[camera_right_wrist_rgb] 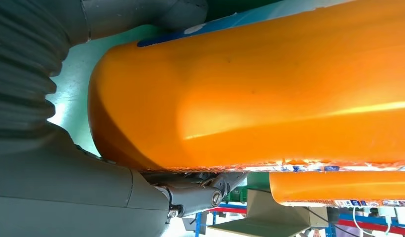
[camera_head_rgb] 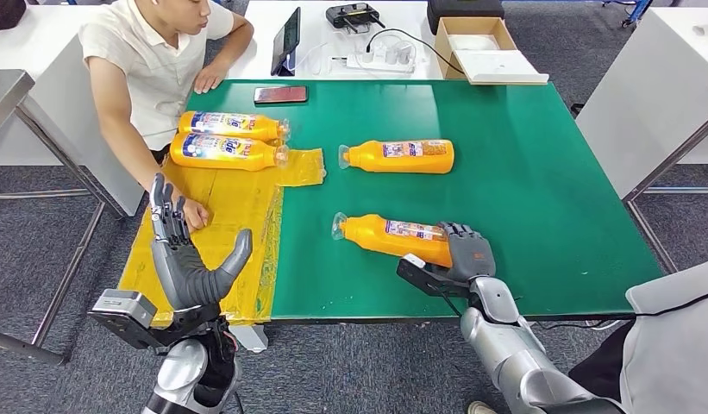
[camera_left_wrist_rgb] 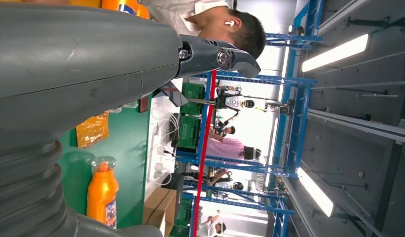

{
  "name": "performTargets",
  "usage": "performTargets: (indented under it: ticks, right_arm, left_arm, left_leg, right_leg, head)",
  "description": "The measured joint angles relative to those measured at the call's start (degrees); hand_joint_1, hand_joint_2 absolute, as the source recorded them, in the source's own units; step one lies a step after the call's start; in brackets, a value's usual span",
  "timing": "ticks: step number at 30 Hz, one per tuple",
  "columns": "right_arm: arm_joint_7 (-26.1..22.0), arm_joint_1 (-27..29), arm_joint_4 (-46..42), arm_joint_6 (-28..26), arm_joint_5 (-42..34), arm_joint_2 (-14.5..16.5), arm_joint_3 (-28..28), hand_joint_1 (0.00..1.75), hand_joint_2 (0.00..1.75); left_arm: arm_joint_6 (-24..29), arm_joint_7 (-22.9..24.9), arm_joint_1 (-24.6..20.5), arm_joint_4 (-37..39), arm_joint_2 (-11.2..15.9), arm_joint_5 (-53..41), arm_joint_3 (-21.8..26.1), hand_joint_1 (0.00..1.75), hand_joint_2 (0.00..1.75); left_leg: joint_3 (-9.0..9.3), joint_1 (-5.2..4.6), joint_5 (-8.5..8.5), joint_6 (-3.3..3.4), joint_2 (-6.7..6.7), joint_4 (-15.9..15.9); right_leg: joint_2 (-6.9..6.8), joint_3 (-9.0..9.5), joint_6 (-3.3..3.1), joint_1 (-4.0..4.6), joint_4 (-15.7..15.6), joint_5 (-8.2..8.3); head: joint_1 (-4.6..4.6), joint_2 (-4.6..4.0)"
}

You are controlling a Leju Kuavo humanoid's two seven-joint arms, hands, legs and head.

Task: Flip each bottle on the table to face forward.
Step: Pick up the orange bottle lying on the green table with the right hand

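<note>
Head view: right hand (camera_head_rgb: 467, 253) grasps the base of the nearest bottle (camera_head_rgb: 391, 237), lying on the green bench (camera_head_rgb: 540, 172) at 5 o'clock; left hand (camera_head_rgb: 188, 259) released, raised at 7 o'clock. Right wrist view: fingers (camera_right_wrist_rgb: 195, 190) wrap that bottle (camera_right_wrist_rgb: 269, 94)

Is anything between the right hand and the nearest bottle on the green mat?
Nothing visible. The right hand already wraps the base end of the nearest bottle, which lies on its side; the next bottle lies apart, farther back.

bottle labels (camera_head_rgb: 404, 148) blurred, no text readable
</note>
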Motion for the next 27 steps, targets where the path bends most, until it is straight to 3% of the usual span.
performTargets:
  ticks: [7, 13, 18, 20, 23, 25, 27]
  right_arm:
    - [-1.0, -0.1, 0.1, -0.1, -0.7, -0.1, 0.1, 1.75, 1.75]
    - [-12.1, 0.4, 0.3, 1.2, -8.8, 0.1, 0.1, 1.75, 1.75]
    - [-15.5, 0.8, 0.4, 1.8, -12.5, 0.6, 0.1, 1.75, 1.75]
    - [-19.8, 2.1, -0.3, -0.3, -16.3, 1.1, 0.0, 1.75, 1.75]
    - [-30.2, 10.8, -13.1, -10.8, -30.0, 3.9, 1.5, 1.75, 1.75]
    - [-31.3, 17.0, -24.8, -15.4, -36.4, 6.1, 4.3, 1.75, 1.75]
    - [-29.0, 20.4, -32.5, -15.7, -39.5, 7.2, 7.3, 1.75, 1.75]
  left_arm:
    - [-0.1, 0.0, -0.1, 0.1, 0.0, 0.2, 0.0, 0.00, 1.75]
    - [-0.7, 0.0, -0.6, 0.7, 0.1, 1.2, -0.1, 0.00, 1.75]
    - [-0.6, 0.1, -1.4, 1.6, 0.1, 1.3, -0.7, 0.00, 1.75]
    - [-0.2, 1.5, -1.4, 2.1, 0.2, 1.8, -1.0, 0.00, 1.75]
    - [1.3, 7.6, 0.2, 6.0, -0.2, 7.5, -1.3, 0.00, 1.75]
    - [-0.8, 10.1, 2.3, 9.4, -0.4, 13.9, -1.6, 0.00, 1.75]
    - [-5.4, 12.1, 3.8, 11.1, -0.4, 18.7, -2.6, 0.00, 1.75]
  left_leg:
    - [0.01, 0.00, 0.00, 0.00, 0.00, 0.0]
    - [0.00, 0.00, -0.01, -0.01, 0.09, 0.0]
    - [0.02, 0.01, -0.01, -0.01, 0.10, 0.0]
    - [0.01, 0.01, -0.01, -0.01, 0.06, 0.0]
    - [-0.15, 0.04, -0.03, -0.03, -0.16, 0.0]
    - [-0.38, 0.05, -0.06, -0.07, -0.08, 0.0]
    - [-0.59, 0.07, -0.07, -0.09, -0.06, 0.0]
  right_leg:
    - [0.00, 0.00, 0.00, 0.00, 0.0, 0.00]
    - [0.13, -0.04, 0.00, 0.01, 0.0, 0.00]
    - [0.14, -0.02, 0.00, 0.01, 0.0, 0.00]
    - [0.13, 0.01, 0.00, 0.01, 0.0, 0.00]
    - [0.10, -0.07, 0.00, 0.03, 0.1, -0.05]
    - [0.15, -0.41, -0.01, 0.04, 0.1, -0.06]
    - [0.15, -0.62, -0.04, 0.05, 0.1, -0.09]
  head:
    - [-0.01, -0.01]
    - [-0.01, -0.01]
    - [0.00, -0.01]
    - [0.01, -0.01]
    - [0.04, -0.01]
    - [0.01, -0.01]
    - [0.04, -0.01]
